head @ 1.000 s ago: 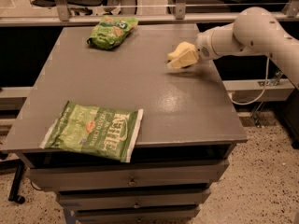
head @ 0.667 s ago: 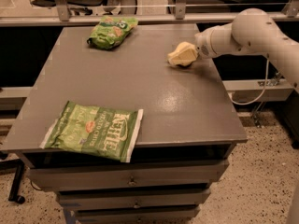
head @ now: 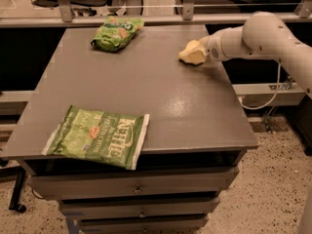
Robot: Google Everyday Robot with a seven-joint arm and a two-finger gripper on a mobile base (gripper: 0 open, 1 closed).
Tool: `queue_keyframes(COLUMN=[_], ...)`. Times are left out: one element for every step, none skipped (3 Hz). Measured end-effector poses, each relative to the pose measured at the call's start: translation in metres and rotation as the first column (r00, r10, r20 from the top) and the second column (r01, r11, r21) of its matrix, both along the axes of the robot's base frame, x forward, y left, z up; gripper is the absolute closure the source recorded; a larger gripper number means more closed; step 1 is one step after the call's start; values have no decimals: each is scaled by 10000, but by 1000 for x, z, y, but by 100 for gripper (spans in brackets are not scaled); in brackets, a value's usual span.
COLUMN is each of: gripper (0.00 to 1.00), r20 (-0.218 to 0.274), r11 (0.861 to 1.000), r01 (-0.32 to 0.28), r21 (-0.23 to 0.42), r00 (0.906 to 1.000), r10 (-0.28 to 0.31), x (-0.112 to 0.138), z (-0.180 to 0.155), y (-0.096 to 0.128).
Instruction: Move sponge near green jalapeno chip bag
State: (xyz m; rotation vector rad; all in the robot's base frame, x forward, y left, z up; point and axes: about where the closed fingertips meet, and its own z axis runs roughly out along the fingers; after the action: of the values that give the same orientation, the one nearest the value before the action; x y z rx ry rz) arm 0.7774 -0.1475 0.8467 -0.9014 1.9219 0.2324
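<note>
The pale yellow sponge is near the table's far right edge, at the tip of my gripper, which reaches in from the right on a white arm. The sponge looks to be on the tabletop and squeezed at the gripper's end. The green jalapeno chip bag, large and flat with white "KETTLE" lettering, lies at the front left corner of the table, far from the sponge.
A smaller puffy bright-green bag lies at the back left of the grey table. Drawers sit under the tabletop. A rail and chairs stand behind the table. A white cable hangs at the right.
The gripper and sponge have shifted slightly back along the right side of the table. Both bags have stayed put.
</note>
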Motion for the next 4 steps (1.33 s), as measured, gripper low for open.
queue_keyframes(gripper=[87,100,100,100], r20=[55,413,874,1168], r11=[10000,9999,9959,9821], r01=[83,-167,-903,-1858], r21=[32,4,-112,-314], r00=[10000,9990,9920,9752], r10=[-83,167,909,1883], x=[-1,-4,-10,-20], z=[1,17,44,66], y=[-2,5,24,49])
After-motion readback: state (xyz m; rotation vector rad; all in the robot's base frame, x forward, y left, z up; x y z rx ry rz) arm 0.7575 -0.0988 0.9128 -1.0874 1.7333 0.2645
